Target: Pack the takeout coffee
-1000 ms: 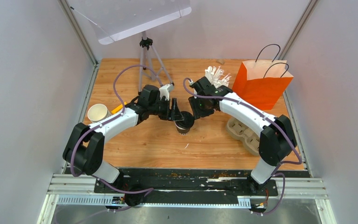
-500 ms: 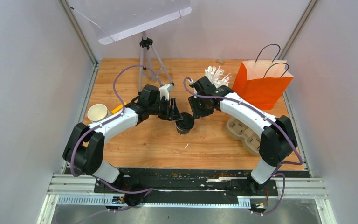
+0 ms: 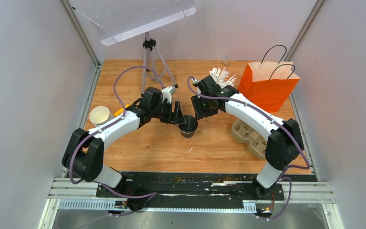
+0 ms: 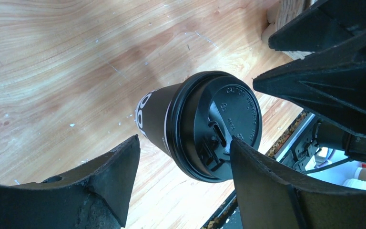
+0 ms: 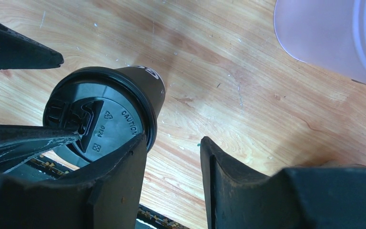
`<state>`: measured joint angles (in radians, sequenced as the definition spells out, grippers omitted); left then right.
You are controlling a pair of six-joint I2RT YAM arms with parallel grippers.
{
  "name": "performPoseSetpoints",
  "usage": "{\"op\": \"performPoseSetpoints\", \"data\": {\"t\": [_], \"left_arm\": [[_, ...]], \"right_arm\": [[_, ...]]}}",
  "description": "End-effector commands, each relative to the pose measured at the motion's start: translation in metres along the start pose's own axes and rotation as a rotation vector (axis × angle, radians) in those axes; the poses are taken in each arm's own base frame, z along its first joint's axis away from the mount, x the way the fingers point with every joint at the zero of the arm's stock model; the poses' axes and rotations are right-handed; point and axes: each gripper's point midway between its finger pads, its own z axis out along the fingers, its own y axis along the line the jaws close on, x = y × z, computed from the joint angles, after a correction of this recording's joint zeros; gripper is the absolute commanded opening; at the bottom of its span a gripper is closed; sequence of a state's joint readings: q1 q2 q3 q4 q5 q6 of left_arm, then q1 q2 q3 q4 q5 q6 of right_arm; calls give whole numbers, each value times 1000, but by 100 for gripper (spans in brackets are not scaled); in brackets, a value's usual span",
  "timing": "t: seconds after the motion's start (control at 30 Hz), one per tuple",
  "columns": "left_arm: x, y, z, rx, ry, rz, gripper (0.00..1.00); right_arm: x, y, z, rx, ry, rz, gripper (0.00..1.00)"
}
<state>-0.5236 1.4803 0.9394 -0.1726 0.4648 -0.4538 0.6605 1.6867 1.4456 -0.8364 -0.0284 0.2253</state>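
Note:
A takeout cup (image 3: 188,127) with a dark body, white lettering and a round black lid stands on the wooden table between my two grippers. My left gripper (image 3: 180,118) is open, with one finger over the lid and the other off to one side of the cup. In the left wrist view (image 4: 185,140) one fingertip overlaps the lid's edge and the other is apart from the cup (image 4: 209,124). My right gripper (image 3: 196,114) is open and empty, just to the right of the cup. In the right wrist view (image 5: 172,139) the cup (image 5: 100,119) lies outside its left finger.
An orange paper bag (image 3: 268,86) stands at the back right, with a brown pulp tray (image 3: 248,133) in front of it. A pink cup of white plastic cutlery (image 3: 221,76) stands behind my right arm. An open lidless cup (image 3: 100,115) is at the left. A tripod (image 3: 150,62) stands at the back.
My right gripper has drawn back a little from the cup. My left arm has shifted slightly. The cup stays in nearly the same place.

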Motion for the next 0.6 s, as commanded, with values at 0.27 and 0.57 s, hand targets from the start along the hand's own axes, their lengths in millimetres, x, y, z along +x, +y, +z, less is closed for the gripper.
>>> {"op": "performPoseSetpoints", "data": {"t": [0.27,0.57], "left_arm": [[-11,-7,-9,-2,-19,71,66],[1,-3,-4,14,3,50,55]], "right_arm": [[-13,15,-23,-59,-58,28,46],[-19,55,-25,-273,-95,52,39]]}}
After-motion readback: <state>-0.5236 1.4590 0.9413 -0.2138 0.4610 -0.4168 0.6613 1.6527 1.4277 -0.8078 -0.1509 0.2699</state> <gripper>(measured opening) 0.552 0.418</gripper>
